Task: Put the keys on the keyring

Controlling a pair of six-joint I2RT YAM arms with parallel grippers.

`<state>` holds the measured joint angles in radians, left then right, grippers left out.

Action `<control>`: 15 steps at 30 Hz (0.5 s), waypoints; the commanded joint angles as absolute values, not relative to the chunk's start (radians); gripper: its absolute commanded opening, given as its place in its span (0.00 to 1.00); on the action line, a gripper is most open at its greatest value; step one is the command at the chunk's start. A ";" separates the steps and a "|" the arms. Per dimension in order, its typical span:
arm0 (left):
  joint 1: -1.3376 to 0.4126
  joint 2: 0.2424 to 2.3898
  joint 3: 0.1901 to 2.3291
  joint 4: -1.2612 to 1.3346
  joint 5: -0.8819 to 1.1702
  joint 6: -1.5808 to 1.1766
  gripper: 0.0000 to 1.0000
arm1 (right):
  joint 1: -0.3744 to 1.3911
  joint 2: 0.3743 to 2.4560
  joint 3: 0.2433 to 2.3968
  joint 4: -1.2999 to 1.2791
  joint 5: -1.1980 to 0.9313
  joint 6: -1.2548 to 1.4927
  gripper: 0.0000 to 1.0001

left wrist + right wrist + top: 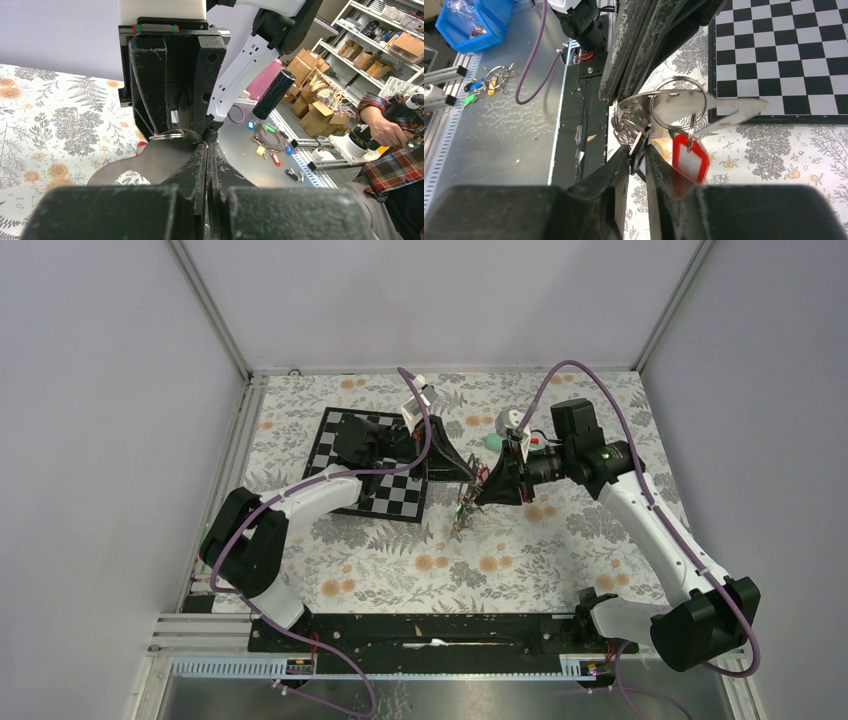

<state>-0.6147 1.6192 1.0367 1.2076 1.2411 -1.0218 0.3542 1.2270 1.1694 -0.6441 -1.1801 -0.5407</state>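
Both grippers meet above the middle of the flowered table. My left gripper [207, 147] [464, 472] is shut on the edge of the keyring [724, 107] [150, 162], a flat grey metal loop held level. Split rings [676, 102] hang from it, one carrying a red-tagged key [690, 161]. My right gripper [638, 150] [486, 484] is closing around the metal rings. In the top view a bunch of keys [461, 516] with a green tag dangles below the two grippers.
A chessboard mat [370, 465] lies at the back left under the left arm. A teal tube [495, 443] sits behind the right gripper. More tagged keys [270, 145] lie on the grey bench beyond the table, near a blue bin [474, 22].
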 commanded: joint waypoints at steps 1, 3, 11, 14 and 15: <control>-0.610 1.602 1.035 1.275 1.215 -1.026 0.00 | 0.356 1.217 1.186 -0.639 -1.192 -0.549 0.22; -0.611 1.602 1.035 1.272 1.217 -1.023 0.00 | 0.356 1.215 1.197 -0.657 -1.182 -0.560 0.18; -0.606 1.592 1.028 1.241 1.228 -0.995 0.00 | 0.356 1.200 1.239 -0.728 -1.128 -0.616 0.10; -0.606 1.594 1.027 1.236 1.234 -0.988 0.00 | 0.356 1.194 1.257 -0.756 -1.105 -0.639 0.06; -0.606 1.594 1.025 1.235 1.236 -0.985 0.00 | 0.356 1.192 1.262 -0.765 -1.100 -0.645 0.06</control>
<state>-0.6109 1.6192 1.0241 1.1988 1.2427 -1.0119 0.3542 1.2255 1.2022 -0.7189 -1.1286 -0.5953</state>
